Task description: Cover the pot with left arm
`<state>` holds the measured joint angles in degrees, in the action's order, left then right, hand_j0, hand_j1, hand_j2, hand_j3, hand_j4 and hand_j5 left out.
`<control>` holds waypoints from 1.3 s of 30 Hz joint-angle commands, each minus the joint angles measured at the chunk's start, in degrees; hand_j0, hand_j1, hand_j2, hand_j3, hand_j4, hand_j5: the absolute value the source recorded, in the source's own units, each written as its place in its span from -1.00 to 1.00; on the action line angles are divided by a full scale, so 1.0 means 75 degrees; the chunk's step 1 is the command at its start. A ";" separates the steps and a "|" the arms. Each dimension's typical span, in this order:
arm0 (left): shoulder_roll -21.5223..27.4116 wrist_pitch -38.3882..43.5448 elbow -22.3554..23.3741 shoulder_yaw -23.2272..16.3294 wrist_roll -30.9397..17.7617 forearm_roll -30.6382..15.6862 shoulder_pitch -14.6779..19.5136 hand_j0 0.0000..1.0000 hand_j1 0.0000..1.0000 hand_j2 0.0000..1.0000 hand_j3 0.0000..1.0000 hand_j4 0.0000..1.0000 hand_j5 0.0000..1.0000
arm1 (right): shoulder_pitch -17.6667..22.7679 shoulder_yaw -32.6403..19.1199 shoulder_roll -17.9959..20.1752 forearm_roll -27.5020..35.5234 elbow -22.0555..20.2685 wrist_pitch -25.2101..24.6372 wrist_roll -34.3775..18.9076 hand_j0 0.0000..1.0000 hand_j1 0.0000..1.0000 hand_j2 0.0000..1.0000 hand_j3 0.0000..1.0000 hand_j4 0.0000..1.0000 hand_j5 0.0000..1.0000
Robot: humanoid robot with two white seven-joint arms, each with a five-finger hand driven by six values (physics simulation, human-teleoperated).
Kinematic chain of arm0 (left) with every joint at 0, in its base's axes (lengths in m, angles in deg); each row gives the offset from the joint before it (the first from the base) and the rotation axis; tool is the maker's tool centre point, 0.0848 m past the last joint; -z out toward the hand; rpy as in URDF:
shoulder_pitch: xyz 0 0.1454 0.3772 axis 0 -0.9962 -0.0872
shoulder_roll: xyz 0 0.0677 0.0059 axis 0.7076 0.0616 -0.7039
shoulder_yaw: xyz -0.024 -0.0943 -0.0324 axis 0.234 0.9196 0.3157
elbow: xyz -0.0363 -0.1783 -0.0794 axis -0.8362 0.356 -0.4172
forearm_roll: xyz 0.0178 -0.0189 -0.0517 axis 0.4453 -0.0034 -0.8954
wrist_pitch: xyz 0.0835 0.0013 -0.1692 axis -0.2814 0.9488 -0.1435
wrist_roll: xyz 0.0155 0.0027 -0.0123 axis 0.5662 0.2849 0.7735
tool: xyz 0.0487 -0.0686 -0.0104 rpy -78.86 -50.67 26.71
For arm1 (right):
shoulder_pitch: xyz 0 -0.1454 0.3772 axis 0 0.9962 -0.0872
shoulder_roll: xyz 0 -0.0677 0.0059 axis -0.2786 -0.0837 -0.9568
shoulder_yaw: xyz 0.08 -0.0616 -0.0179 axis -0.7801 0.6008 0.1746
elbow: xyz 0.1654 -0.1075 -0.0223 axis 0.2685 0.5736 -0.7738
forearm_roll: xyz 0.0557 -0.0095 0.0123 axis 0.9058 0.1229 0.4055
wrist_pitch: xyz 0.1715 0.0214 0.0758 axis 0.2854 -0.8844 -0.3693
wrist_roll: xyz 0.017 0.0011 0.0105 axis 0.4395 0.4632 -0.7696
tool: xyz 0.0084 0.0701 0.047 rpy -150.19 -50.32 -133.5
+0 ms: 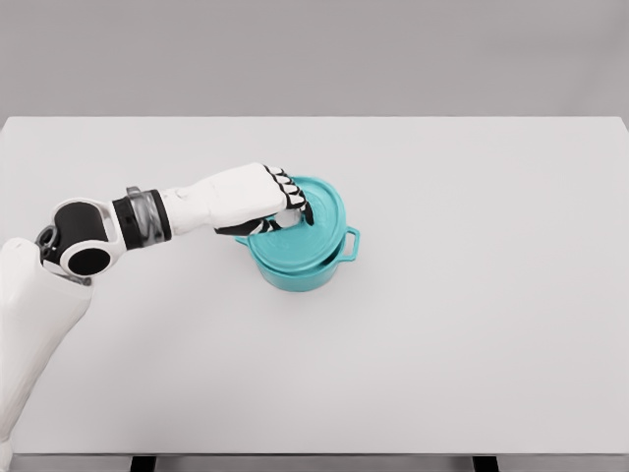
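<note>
- Head view: left hand (278,204) over the left part of the lid (307,231), fingers (298,206) curled down around something at the lid's centre, apparently its knob; pale knob showing between the thumb and fingers.
- Black finger joints against white shells, thumb side low at the lid's near-left edge.
- White forearm reaching in from the left, grey wrist ring and black elbow joint behind it, upper arm dropping to the lower left corner.
- Teal lid tilted, far edge higher, near edge lower, with a dark gap between lid and rim at the near right.
- Teal pot upright beneath the lid, one side handle poking out on the right, body mostly hidden by the lid.
- Pot standing a little left of centre on the pale grey table (472,324).
- Plain grey wall beyond the far table edge.
</note>
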<state>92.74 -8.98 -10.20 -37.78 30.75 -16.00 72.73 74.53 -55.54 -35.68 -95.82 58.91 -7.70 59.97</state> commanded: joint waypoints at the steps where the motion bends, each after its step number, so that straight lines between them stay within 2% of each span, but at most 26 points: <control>1: -0.0003 0.0023 0.0012 0.0005 0.0004 -0.0049 0.0000 0.25 0.25 0.25 0.25 0.25 0.25 | 0.0000 0.0001 -0.0001 -0.0001 -0.0003 0.0000 -0.0001 1.00 1.00 1.00 1.00 1.00 1.00; 9: -0.0050 0.0023 0.0164 -0.0006 0.0004 -0.0049 0.0012 0.25 0.25 0.25 0.25 0.25 0.25 | 0.0000 0.0001 -0.0001 -0.0001 0.0008 0.0000 -0.0001 1.00 1.00 1.00 1.00 1.00 1.00; 11: -0.0050 0.0023 0.0164 -0.0006 0.0004 -0.0049 0.0012 0.33 0.33 0.33 0.33 0.33 0.33 | 0.0000 0.0001 -0.0001 -0.0001 0.0008 0.0000 -0.0001 1.00 1.00 1.00 1.00 1.00 1.00; 24: -0.0050 0.0023 0.0152 -0.0007 0.0004 -0.0049 0.0012 0.38 0.38 0.38 0.38 0.38 0.38 | 0.0000 0.0001 -0.0001 -0.0001 0.0008 0.0000 -0.0001 1.00 1.00 1.00 1.00 1.00 1.00; 27: -0.0038 0.0023 0.0152 0.0005 0.0004 -0.0049 0.0012 0.62 0.62 0.62 0.62 0.62 0.62 | 0.0000 0.0001 -0.0001 -0.0001 -0.0003 0.0000 -0.0001 1.00 1.00 1.00 1.00 1.00 1.00; 29: -0.0038 0.0023 0.0152 -0.0006 0.0004 -0.0049 0.0012 0.69 0.69 0.69 0.69 0.69 0.69 | 0.0000 0.0001 -0.0001 -0.0001 0.0008 0.0000 -0.0001 1.00 1.00 1.00 1.00 1.00 1.00; 39: -0.0003 0.0023 0.0094 0.0017 0.0004 -0.0049 0.0012 0.70 0.70 0.70 0.70 0.70 0.70 | 0.0000 0.0001 -0.0001 -0.0001 -0.0003 0.0000 -0.0001 1.00 1.00 1.00 1.00 1.00 1.00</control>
<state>92.68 -8.98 -9.37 -37.71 30.74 -16.01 72.82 74.53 -55.54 -35.68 -95.82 58.92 -7.70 59.97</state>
